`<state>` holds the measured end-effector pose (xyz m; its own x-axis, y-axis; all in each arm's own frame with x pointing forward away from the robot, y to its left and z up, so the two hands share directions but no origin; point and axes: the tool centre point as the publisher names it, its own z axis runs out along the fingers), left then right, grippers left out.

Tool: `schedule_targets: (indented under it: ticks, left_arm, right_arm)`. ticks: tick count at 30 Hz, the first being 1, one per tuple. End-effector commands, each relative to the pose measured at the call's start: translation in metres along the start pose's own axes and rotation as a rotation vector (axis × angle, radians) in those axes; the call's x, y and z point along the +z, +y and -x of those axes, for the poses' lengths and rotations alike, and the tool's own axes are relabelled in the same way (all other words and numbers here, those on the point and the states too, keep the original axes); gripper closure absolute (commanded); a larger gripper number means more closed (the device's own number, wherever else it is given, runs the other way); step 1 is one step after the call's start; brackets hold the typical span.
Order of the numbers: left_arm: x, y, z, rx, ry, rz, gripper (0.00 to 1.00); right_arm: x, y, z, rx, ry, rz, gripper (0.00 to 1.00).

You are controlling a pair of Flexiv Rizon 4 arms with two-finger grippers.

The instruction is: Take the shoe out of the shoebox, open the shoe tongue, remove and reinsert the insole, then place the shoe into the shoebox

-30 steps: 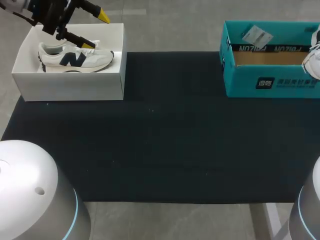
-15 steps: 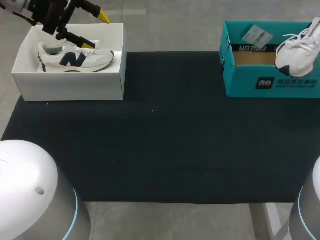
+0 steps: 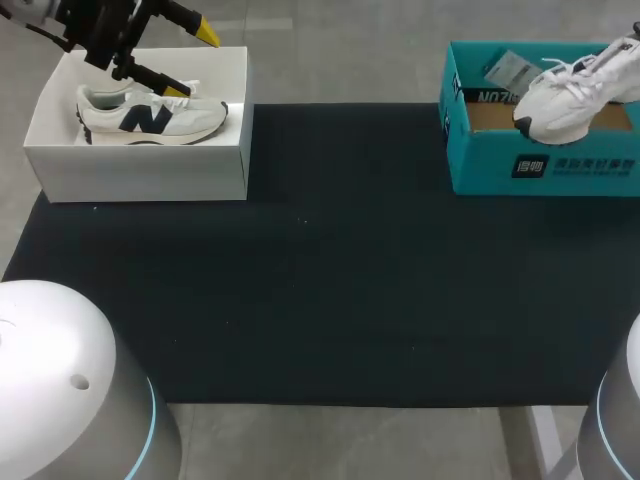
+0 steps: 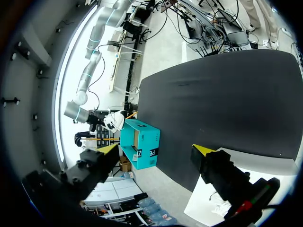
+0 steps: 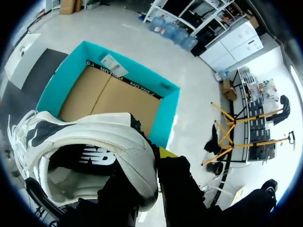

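Right hand (image 5: 150, 163) is closed on the heel of a white shoe (image 3: 560, 90), one finger (image 5: 164, 152) outside the heel wall and the other down inside the opening, so the padded collar is pinched between them. You hold the shoe in the air above the teal shoebox (image 3: 540, 165) at the far right of the table (image 3: 330, 280), toe pointing toward the middle and tilted a little downward. Gripping by the heel rim probably serves two ends: it leaves the tongue and laces free, and it lets the shoe hang with its length out ahead of the wrist. From the wrist camera the box floor below shows bare brown cardboard, with only a paper tag (image 3: 512, 70) lying against the back wall, so the box is clear for the shoe to be put in.

Left hand (image 3: 192, 62) is spread wide and holds nothing. It hangs over a white box (image 3: 140, 175) at the far left corner, where a second shoe (image 3: 150, 118), pale with a dark mark on its side, sits upright. The lower fingertip is well above that shoe, not touching it.

Between the two boxes you see only dark table. The nearest obstacle is the teal box's front wall, just under the toe, and the loose laces could catch on it.
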<state>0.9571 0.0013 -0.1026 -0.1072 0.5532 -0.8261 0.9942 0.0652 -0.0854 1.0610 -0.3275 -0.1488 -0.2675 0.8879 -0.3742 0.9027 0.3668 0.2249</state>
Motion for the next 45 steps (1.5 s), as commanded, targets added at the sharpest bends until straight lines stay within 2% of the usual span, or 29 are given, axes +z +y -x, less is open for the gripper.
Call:
schedule_targets:
  ticks: [1, 4, 8, 10, 24, 27, 32, 40, 45]
  left_arm:
    - [0.0, 0.001, 0.0, 0.0, 0.004, -0.001, 0.0]
    - [0.0, 0.001, 0.0, 0.0, 0.004, -0.001, 0.0]
    - [0.0, 0.001, 0.0, 0.0, 0.004, -0.001, 0.0]
    - [0.0, 0.001, 0.0, 0.0, 0.004, -0.001, 0.0]
    - [0.0, 0.001, 0.0, 0.0, 0.004, -0.001, 0.0]
    - [0.0, 0.001, 0.0, 0.0, 0.004, -0.001, 0.0]
    - [0.0, 0.001, 0.0, 0.0, 0.004, -0.001, 0.0]
    - [0.0, 0.001, 0.0, 0.0, 0.004, -0.001, 0.0]
    - [0.0, 0.001, 0.0, 0.0, 0.004, -0.001, 0.0]
  right_arm:
    - [-0.006, 0.011, 0.006, 0.106, 0.114, -0.104, 1.0]
    - [-0.009, 0.01, 0.008, 0.158, 0.139, -0.136, 1.0]
    - [-0.009, 0.007, 0.009, 0.245, 0.105, -0.213, 1.0]
    - [-0.006, 0.007, 0.012, 0.254, -0.046, -0.237, 1.0]
    - [-0.006, 0.007, 0.012, 0.254, -0.046, -0.237, 1.0]
    - [0.001, 0.001, 0.012, 0.345, -0.042, -0.234, 1.0]
    - [0.005, -0.003, 0.013, 0.412, -0.064, -0.248, 1.0]
    - [0.02, -0.003, 0.018, 0.406, -0.091, -0.259, 1.0]
    - [0.04, -0.002, 0.022, 0.444, -0.122, -0.249, 1.0]
